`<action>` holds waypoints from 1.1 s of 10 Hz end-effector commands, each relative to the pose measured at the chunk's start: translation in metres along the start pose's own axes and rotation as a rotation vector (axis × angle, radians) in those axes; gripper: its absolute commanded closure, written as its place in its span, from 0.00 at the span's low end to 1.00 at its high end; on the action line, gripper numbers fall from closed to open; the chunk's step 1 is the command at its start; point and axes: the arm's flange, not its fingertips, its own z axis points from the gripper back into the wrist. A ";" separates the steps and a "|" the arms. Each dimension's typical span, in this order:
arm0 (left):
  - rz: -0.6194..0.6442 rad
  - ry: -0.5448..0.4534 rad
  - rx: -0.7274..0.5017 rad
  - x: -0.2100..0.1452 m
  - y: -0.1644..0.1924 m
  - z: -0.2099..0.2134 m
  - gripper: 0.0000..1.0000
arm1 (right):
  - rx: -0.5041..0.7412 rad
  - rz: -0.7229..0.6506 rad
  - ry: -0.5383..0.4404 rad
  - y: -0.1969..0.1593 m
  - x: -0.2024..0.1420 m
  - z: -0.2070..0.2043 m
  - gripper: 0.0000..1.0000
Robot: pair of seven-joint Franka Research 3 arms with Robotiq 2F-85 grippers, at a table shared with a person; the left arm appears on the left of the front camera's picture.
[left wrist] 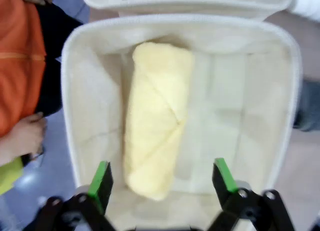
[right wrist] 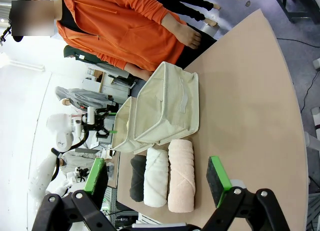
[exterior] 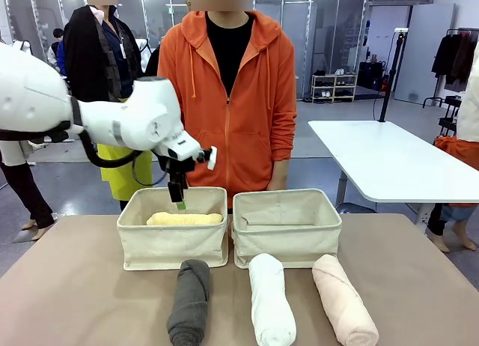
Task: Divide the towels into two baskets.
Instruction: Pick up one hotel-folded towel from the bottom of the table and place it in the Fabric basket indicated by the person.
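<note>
Grey towel, white towel, pink towel lie nearest; left wrist view reveals released left hand above yellow towel, eleven o'clock basket.

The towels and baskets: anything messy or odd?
Nothing stands out. The left basket and right basket stand upright, the yellow towel lies in the left one, the grey towel, white towel and pink towel lie rolled in front.

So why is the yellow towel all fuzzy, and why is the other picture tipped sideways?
Left wrist view: the left hand is moving, so the yellow towel looks blurry. Right wrist view: the camera is rolled, so the table and the person stand sideways. Front view: sharp, evenly lit.
</note>
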 end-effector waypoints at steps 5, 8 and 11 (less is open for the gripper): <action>0.481 -0.653 -0.328 -0.209 -0.110 0.104 0.00 | 0.018 0.020 -0.010 0.001 -0.002 0.000 0.00; 0.753 -0.865 -0.365 -0.315 -0.169 0.117 0.00 | 0.018 0.020 -0.010 0.001 -0.002 0.000 0.00; 0.963 -0.957 -0.382 -0.393 -0.229 0.103 0.00 | 0.018 0.020 -0.010 0.001 -0.002 0.000 0.00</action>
